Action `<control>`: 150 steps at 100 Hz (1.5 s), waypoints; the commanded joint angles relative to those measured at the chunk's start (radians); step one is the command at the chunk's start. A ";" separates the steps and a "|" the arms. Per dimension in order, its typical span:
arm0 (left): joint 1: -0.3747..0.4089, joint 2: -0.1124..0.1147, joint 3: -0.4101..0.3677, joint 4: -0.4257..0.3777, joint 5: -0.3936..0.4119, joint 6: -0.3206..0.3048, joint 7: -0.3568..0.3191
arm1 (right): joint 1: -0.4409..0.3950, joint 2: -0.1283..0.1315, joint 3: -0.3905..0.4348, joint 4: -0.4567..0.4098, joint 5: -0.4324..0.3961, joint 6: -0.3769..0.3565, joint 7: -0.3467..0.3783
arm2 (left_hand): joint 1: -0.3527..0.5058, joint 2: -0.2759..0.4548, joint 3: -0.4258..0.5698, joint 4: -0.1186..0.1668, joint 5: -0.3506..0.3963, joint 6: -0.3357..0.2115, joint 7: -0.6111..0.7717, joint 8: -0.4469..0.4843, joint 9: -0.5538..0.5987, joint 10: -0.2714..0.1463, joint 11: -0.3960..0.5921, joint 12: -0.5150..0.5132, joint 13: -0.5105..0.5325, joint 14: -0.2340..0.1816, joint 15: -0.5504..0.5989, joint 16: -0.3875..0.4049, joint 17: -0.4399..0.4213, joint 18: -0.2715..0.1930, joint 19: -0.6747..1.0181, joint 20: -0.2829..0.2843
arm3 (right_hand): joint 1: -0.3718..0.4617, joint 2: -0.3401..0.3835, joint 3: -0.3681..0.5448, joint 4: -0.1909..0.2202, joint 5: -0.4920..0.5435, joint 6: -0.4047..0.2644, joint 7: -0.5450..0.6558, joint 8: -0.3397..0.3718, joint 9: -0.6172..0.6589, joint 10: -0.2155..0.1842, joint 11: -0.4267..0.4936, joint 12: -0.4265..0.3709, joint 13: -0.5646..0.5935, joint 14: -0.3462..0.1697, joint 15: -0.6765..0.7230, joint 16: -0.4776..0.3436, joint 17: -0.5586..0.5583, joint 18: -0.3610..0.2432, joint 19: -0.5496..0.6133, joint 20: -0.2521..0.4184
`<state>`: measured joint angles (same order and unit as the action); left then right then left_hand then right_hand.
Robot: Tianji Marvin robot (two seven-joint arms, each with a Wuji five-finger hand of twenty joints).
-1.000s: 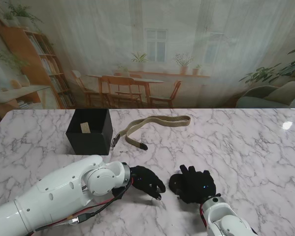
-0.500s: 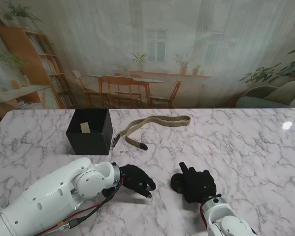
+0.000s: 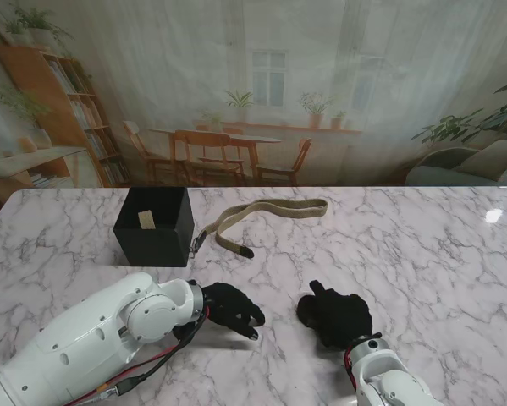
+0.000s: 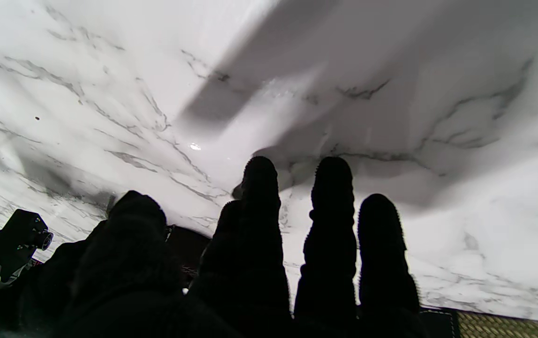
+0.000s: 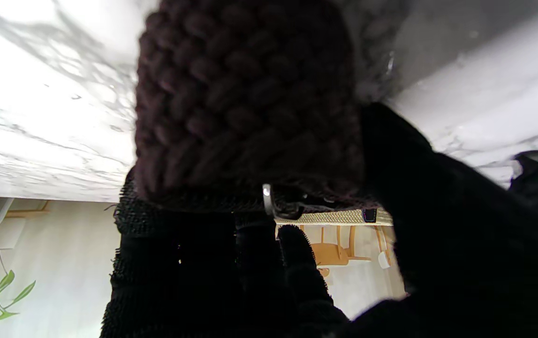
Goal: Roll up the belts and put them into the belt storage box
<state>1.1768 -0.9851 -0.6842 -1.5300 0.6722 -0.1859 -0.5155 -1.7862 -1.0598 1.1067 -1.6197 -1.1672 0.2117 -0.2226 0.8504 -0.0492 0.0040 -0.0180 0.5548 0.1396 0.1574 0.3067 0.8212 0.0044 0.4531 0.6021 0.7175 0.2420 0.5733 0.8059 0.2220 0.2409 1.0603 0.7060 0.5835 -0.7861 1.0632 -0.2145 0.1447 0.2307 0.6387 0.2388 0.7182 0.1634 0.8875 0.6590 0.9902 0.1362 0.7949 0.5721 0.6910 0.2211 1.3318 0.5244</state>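
Marble table (image 3: 422,245) is carrying a black belt storage box (image 3: 154,226) at far left, standing upright with its top open. A tan belt (image 3: 266,216) is lying flat just right of the box, folded into a loop, its buckle end nearest the box and not touching either hand. The left hand (image 3: 232,308) is hovering palm down near me, fingers (image 4: 332,220) extended and apart, gripping nothing. The right hand (image 3: 336,315) is curling around a dark braided belt roll (image 5: 250,103), fingers wrapped on it, well apart from the box
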 commanded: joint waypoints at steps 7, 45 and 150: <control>0.017 0.012 0.009 0.022 0.007 0.004 -0.027 | 0.004 -0.003 -0.004 0.010 0.006 0.008 -0.006 | -0.034 0.040 -0.027 0.002 0.023 0.028 0.013 0.008 -0.012 0.146 -0.081 -0.068 -0.023 0.033 -0.069 -0.039 -0.003 0.016 -0.013 0.019 | 0.014 -0.015 0.015 0.098 0.137 0.043 0.065 0.073 0.060 -0.057 0.072 -0.022 0.100 -0.109 0.056 0.029 0.042 -0.032 0.004 0.005; 0.020 0.011 0.006 0.024 0.007 0.004 -0.023 | 0.014 -0.007 -0.014 0.031 0.005 0.038 -0.037 | -0.034 0.040 -0.027 0.002 0.025 0.031 0.012 0.008 -0.010 0.146 -0.080 -0.068 -0.023 0.033 -0.069 -0.039 -0.003 0.015 -0.013 0.019 | 0.088 -0.027 0.055 0.009 0.280 -0.042 0.163 0.272 0.145 -0.059 0.066 -0.021 0.187 -0.134 0.045 0.046 0.131 -0.041 0.010 0.006; 0.124 -0.046 -0.151 0.020 0.086 -0.008 0.240 | 0.049 -0.022 0.010 -0.073 0.092 -0.165 -0.064 | -0.089 -0.192 -0.011 0.010 -0.375 0.164 -0.116 -0.010 -0.561 0.320 -0.446 -0.420 -0.213 0.014 -0.208 -0.212 -0.048 -0.040 -0.158 -0.086 | 0.195 -0.014 0.090 -0.020 0.324 -0.054 0.145 0.234 0.228 -0.091 0.090 0.006 0.251 -0.164 0.123 0.042 0.198 -0.039 0.051 0.016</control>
<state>1.3010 -1.0240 -0.8296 -1.4957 0.7584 -0.1789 -0.2676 -1.7498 -1.0728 1.1229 -1.6767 -1.0775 0.0537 -0.2921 0.7982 -0.2070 0.0048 -0.0180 0.1994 0.3001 0.0226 0.2817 0.2854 0.3097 0.0153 0.1982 0.5149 0.2447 0.3606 0.6045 0.1743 0.2137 0.8927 0.6316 0.5827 -0.8352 1.0050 -0.2776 0.4556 0.2121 0.7842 0.4792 0.8970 0.1498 0.8963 0.6328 1.1669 0.1026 0.7843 0.5744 0.8613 0.2129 1.3534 0.5261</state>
